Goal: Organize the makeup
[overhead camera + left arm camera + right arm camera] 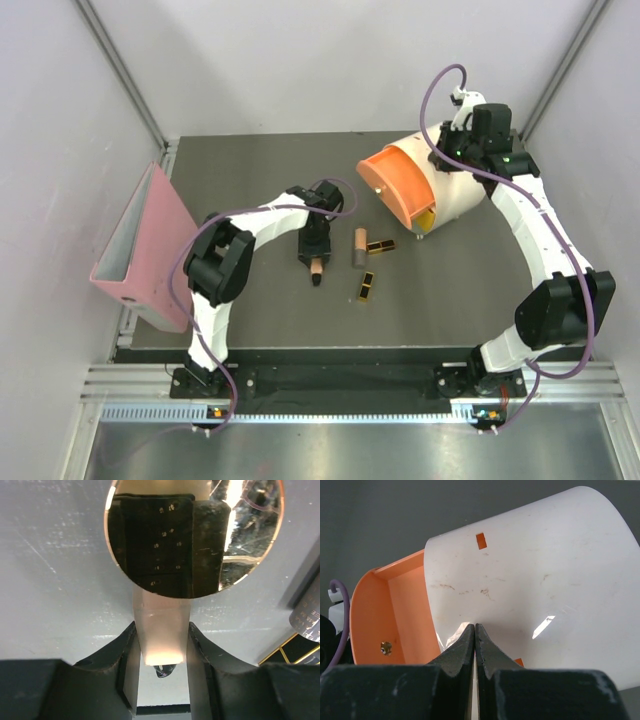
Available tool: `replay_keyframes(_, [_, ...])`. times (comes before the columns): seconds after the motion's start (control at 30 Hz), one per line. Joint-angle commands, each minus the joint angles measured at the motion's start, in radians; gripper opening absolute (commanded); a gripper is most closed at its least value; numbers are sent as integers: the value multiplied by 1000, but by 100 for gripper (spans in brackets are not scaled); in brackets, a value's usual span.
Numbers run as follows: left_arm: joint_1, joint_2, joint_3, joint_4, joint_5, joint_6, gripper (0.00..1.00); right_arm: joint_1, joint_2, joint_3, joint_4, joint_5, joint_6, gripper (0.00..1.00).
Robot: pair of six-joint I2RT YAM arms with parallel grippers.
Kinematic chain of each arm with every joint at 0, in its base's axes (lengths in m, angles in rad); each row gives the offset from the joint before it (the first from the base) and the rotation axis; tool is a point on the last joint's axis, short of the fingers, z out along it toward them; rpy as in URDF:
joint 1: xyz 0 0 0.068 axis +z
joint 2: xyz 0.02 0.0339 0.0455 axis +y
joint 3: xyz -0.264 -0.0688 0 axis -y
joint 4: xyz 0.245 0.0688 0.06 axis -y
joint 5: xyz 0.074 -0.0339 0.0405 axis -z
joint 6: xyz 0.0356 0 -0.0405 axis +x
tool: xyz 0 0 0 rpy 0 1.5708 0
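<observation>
My left gripper (pixel 314 248) (pixel 162 630) points down at mid-table and is shut on a peach tube (pixel 316 268) (pixel 162 630) with a dark tip; both fingers touch its sides. A round peach-rimmed mirrored compact (pixel 195 535) fills the top of the left wrist view. A second peach tube with a grey end (pixel 358 247) lies just to the right. Beside it are two black-and-gold cases (pixel 380 245) (pixel 367 287); one also shows in the left wrist view (pixel 295 650). My right gripper (pixel 455 150) (pixel 475 626) is shut, with its tips against the cream box.
The rounded cream box (pixel 455 195) (pixel 535 580) lies tilted at the back right with an orange drawer (pixel 393 180) (pixel 385 615) pulled out toward the middle. A pink binder (pixel 140 250) stands open along the left edge. White walls enclose the dark mat (pixel 450 290).
</observation>
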Motion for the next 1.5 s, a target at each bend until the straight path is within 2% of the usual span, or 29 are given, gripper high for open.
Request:
replay_keyframes(0.0, [5, -99, 27, -45, -75, 0, 0, -4, 12, -10, -131, -15, -20, 1])
replay_keyframes(0.2, [5, -248, 96, -83, -79, 24, 0, -3, 25, -2, -122, -22, -16, 1])
replay_keyframes(0.33, [5, -284, 262, -106, -66, 63, 0, -3, 36, 2, -118, -25, -11, 1])
replay_keyframes(0.5, [5, -299, 403, 4, 19, 100, 0, -4, 37, 2, -118, -26, -13, 1])
replay_keyframes(0.63, [6, -276, 487, 104, 159, 78, 0, -3, 34, -1, -119, -25, -14, 1])
replay_keyframes(0.83, [6, -239, 479, 347, 381, -34, 0, -3, 36, -6, -121, -26, -13, 0])
replay_keyframes(0.93, [6, -223, 466, 470, 447, -107, 0, -3, 36, -10, -124, -26, -14, 0])
replay_keyframes(1.1, [5, -172, 481, 590, 480, -198, 0, -3, 34, -15, -127, -26, -16, 0])
replay_keyframes(1.27, [5, -105, 518, 615, 487, -244, 3, -3, 26, -32, -125, -26, -16, 0])
replay_keyframes(1.47, [2, -81, 498, 702, 455, -310, 1, -4, 13, -56, -122, -26, -14, 0])
